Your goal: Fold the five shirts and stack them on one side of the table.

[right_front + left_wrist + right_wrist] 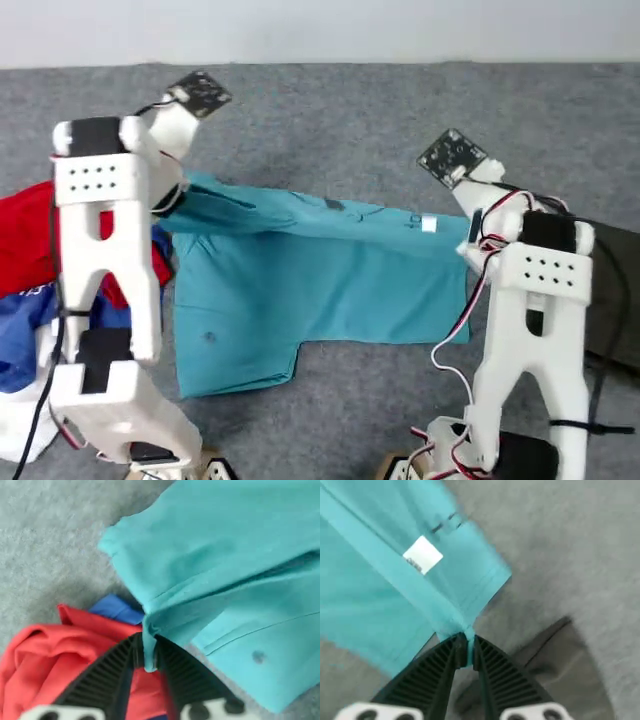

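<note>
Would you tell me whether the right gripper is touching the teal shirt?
Touching: in the right wrist view the right gripper clamps the edge of the teal shirt.

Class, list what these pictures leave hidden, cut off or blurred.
- High view: the left arm and the frame edge hide much of the red shirt and blue shirt; how many shirts lie there is unclear.
- High view: the dark cloth is cut off by the edge, behind the right arm.
- Right wrist view: the white label on the teal shirt is too blurred to read.

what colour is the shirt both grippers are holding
The shirt is teal, seen best in the high view.
</note>
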Controlling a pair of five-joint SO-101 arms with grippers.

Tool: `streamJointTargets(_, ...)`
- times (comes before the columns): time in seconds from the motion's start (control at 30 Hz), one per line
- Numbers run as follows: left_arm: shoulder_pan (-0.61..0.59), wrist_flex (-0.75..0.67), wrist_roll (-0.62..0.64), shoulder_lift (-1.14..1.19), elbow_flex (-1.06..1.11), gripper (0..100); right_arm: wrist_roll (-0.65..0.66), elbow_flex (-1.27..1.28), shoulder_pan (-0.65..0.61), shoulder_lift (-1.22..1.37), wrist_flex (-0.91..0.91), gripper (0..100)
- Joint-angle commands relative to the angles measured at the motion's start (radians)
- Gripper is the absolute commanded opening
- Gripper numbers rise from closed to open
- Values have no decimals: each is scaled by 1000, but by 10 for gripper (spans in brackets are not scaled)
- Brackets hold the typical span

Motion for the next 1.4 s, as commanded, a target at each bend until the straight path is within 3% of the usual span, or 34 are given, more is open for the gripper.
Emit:
streamJointTargets(0.0,-26,31,-97,-152,79,13,25,-31,36,-44,81,11)
streamJointTargets(0.27,-25,28,-199,-436,450,13,35,-5,38,-42,119,11)
streamJointTargets(0.67,-28,26,-319,-640,711,16,81,68,38,-51,113,11)
streamJointTargets(0.77,-29,28,-318,-692,753,60,83,66,39,-51,113,13)
streamJointTargets(0.87,-32,28,-305,-769,782,154,83,61,59,-51,117,36)
streamJointTargets(1.07,-31,28,-180,-896,805,211,83,58,120,-54,122,274)
streamJointTargets(1.23,-31,-5,-115,-916,800,207,75,8,116,-54,136,284)
streamJointTargets(1.37,-57,-103,-49,-921,797,205,9,-32,18,-54,193,279)
